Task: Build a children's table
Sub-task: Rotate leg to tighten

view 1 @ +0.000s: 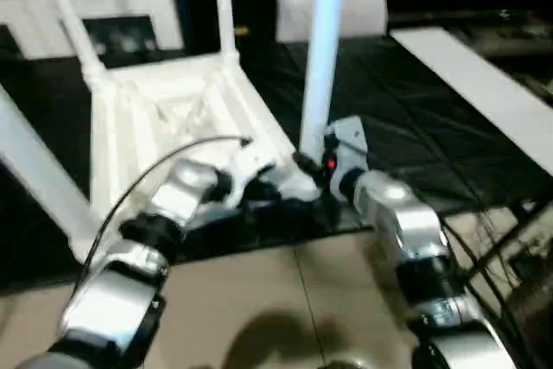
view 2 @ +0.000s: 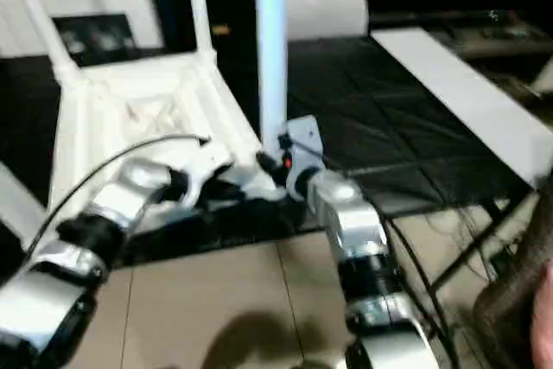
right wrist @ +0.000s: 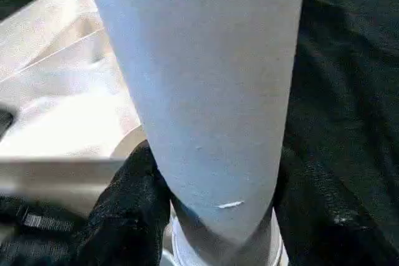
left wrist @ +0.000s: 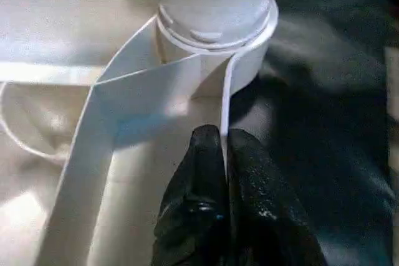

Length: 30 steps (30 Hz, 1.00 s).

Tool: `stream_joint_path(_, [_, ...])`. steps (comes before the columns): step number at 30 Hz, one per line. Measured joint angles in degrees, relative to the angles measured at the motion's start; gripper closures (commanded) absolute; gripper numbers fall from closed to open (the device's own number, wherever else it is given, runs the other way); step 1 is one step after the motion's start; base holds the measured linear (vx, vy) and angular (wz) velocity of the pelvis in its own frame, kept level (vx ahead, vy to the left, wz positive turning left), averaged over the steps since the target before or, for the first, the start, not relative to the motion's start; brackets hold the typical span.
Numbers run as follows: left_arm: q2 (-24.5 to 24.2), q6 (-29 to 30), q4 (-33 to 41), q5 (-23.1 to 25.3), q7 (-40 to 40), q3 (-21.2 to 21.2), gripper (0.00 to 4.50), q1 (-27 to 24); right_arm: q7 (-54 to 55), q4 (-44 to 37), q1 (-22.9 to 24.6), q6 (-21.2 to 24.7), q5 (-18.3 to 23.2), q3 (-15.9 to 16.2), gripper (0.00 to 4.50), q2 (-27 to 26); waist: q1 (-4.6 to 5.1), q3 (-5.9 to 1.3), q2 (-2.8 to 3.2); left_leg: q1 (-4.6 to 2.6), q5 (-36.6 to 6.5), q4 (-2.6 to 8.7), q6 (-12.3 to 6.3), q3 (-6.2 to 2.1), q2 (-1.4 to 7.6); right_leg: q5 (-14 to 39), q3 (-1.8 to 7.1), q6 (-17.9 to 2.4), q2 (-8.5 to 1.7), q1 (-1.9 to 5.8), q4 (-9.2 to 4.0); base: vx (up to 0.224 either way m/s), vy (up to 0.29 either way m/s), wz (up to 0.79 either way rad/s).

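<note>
Tabletop [view 1: 164, 118] lies upside down on the black-covered work table [view 1: 406, 118], ribs up, with legs standing in its far corner sockets. At its near corner, toward four o'clock, another leg [view 1: 324, 49] stands upright in the socket [left wrist: 215, 17]. The right gripper [right wrist: 206, 204] has its fingers [right wrist: 128, 210] half open around this leg's base. The left gripper [left wrist: 223, 172] has its fingers pinched shut on the tabletop's thin rim beside that socket.

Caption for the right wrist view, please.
Right end effector grips an upright white table leg low down, by the upturned tabletop.
</note>
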<state>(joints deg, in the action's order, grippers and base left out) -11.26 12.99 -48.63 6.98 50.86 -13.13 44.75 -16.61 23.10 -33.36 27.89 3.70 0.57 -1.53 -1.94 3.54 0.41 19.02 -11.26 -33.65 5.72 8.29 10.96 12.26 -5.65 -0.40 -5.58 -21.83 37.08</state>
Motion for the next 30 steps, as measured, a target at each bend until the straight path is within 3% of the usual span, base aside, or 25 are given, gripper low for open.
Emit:
stream_joint_path(1, [0.42, 0.32, 0.17, 0.21, -0.66, 0.01, 4.50, 0.26, 0.82, 0.37, -0.37, -0.45, -0.14, -0.14, 2.54, -0.05, -0.46, -0.09, 0.12, 0.37, 0.09, 0.17, 0.10, -0.39, -0.04, -0.01, -0.03, -0.01, 0.20, -0.32, -0.10, 0.044, -0.061, -0.27])
stream_joint_path(2, [0.72, 0.65, 0.49, 0.28, -1.19, 0.02, 4.50, 0.37, 1.60, 0.68, -0.49, -1.15, -0.23, -0.27, 2.19, -0.17, -0.64, -0.20, 0.20, 0.61, 0.74, 0.37, 0.33, -0.59, 0.08, -0.14, -0.03, -0.21, 0.44, -0.54, -0.13, 0.000, 0.000, 0.00])
stream_joint_path(5, [0.83, 1.57, 1.85, 0.33, -1.75, 0.43, 4.50, 0.36, 2.90, 1.47, -0.77, -3.47, -0.38, -1.83, 1.82, -1.74, -0.56, -0.31, 0.14, 1.30, 1.33, 0.45, 0.59, -0.45, 0.18, -0.83, 0.13, -0.93, 0.55, -1.21, -0.19, 0.000, 0.000, 0.00])
stream_joint_path(11, [-0.35, -0.18, 4.59, -0.12, -1.00, 0.24, 4.50, -1.59, 0.91, 0.45, 1.06, -6.79, -0.33, -1.75, 1.37, -2.04, -0.13, -0.30, 0.14, 1.56, 1.08, 0.48, 0.17, -0.08, 0.35, -1.21, 0.14, -1.03, 0.59, -1.24, -1.04, 0.000, 0.000, 0.00])
stream_joint_path(14, [-2.17, -2.58, 5.51, -0.41, 1.29, -0.33, 4.50, -2.64, -3.01, -2.29, 3.80, -8.07, 0.27, 0.24, 1.20, -0.17, -0.24, -0.30, 0.14, 1.61, 0.98, 0.47, 0.02, -0.02, 0.37, -1.22, 0.15, -1.01, 0.59, -1.22, -1.20, 0.000, 0.000, 0.00])
stream_joint_path(15, [-3.60, -4.11, 6.93, -0.66, 3.70, -0.54, 4.50, -3.85, -7.36, -4.48, 6.09, -9.39, 0.69, 1.98, 0.92, 2.31, -0.33, -0.30, 0.14, 1.67, 0.95, 0.47, -0.04, -0.01, 0.37, -1.22, 0.15, -1.01, 0.59, -1.22, -1.28, 0.000, 0.000, 0.00])
stream_joint_path(17, [-5.09, -6.03, 7.35, -0.76, 6.31, -0.85, 4.50, -4.43, -12.16, -6.07, 8.37, -10.81, 1.41, 3.38, 0.89, 4.69, -0.50, -0.30, 0.14, 1.74, 0.93, 0.46, -0.08, -0.01, 0.39, -1.22, 0.14, -1.01, 0.60, -1.23, -1.34, 0.000, 0.000, 0.00])
stream_joint_path(19, [-6.33, -7.40, 7.37, -0.91, 8.29, -0.90, 4.50, -4.80, -15.21, -6.40, 9.76, -11.38, 1.71, 4.14, 0.50, 5.84, -0.58, -0.30, 0.14, 1.77, 0.93, 0.44, -0.07, 0.00, 0.40, -1.23, 0.14, -1.01, 0.60, -1.23, -1.33, 0.000, 0.000, 0.00])
stream_joint_path(30, [-12.67, -17.83, 8.46, -2.24, 23.68, -4.69, 4.50, -6.26, -38.39, -12.63, 13.29, -13.26, 6.43, 7.76, 0.38, 20.76, -2.24, -0.26, 0.20, 1.88, 0.80, -0.22, -0.31, 0.36, 0.69, -1.28, 0.10, -1.00, 0.53, -1.15, -1.33, 0.000, 0.000, 0.00])
